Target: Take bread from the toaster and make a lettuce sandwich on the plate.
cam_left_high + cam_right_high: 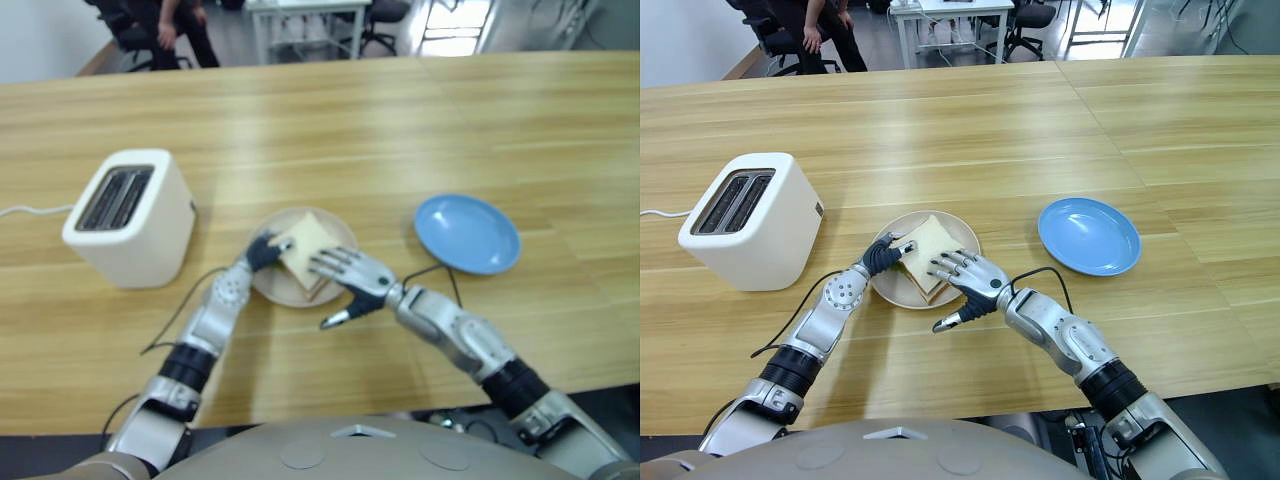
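Steadiness is, I judge, the reason for this two-sided hold: my left hand curls its fingers onto the left corner of the bread, pinching it as far as I can tell. My right hand lies spread over the right edge and grips nothing, which keeps the stack from sliding on the smooth, round beige plate beneath. The bread is square, pale and soft-looking, set cornerwise; the glossy blue plate sits apart to the right, and the boxy white toaster to the left.
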